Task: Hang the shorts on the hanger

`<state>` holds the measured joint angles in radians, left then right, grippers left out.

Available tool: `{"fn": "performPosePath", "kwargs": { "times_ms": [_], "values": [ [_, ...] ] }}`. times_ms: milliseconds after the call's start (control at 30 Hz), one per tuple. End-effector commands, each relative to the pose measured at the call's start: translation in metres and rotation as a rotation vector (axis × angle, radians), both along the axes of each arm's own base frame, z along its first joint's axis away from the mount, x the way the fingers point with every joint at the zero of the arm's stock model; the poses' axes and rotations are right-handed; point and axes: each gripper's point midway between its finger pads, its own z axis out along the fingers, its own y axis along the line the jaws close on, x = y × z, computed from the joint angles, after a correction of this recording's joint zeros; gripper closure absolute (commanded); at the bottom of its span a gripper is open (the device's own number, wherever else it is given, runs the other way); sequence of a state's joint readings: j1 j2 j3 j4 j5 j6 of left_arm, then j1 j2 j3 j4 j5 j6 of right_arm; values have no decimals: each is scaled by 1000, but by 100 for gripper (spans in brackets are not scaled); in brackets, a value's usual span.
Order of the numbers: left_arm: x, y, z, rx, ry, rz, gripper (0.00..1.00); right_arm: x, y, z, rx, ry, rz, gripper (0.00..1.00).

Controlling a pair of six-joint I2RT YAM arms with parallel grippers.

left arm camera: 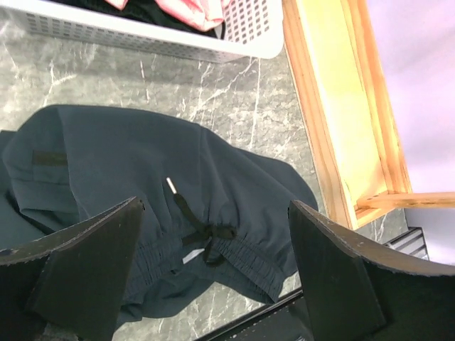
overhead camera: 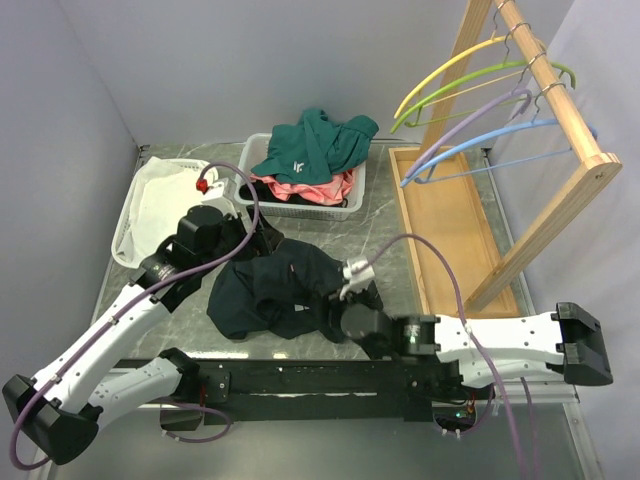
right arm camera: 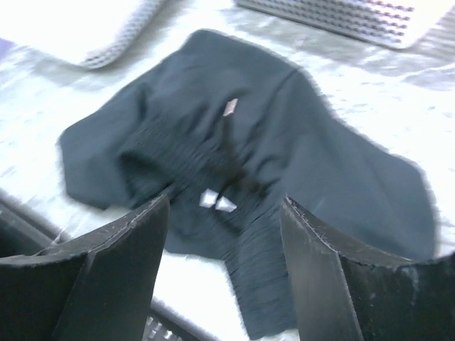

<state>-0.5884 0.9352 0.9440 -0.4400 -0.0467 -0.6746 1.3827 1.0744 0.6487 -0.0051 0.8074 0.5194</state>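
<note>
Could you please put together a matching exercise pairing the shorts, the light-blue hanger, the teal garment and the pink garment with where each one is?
1. shorts
2. light-blue hanger
3. teal garment
4. pink garment

A. hanging on the wooden rack
B. crumpled on the table
C. on top of the white basket pile
D. beneath the teal garment

Pairs: 1-B, 2-A, 3-C, 4-D
</note>
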Motion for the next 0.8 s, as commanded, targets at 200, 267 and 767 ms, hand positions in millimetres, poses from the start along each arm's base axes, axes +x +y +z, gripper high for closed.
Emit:
{"fn": "performPosePath", "kwargs": {
  "times_ms": [200, 267, 767],
  "values": [
    [6, 4, 19, 30, -51, 1, 11, -13, -33, 41, 131, -184, -195, 29],
    [7, 4, 20, 32, -53, 0, 11, -10, -43, 54, 142, -192, -232, 29],
    [14, -6, 13, 43, -29, -37, 11, 22, -133, 145, 232, -213, -608, 25]
  ]
}}
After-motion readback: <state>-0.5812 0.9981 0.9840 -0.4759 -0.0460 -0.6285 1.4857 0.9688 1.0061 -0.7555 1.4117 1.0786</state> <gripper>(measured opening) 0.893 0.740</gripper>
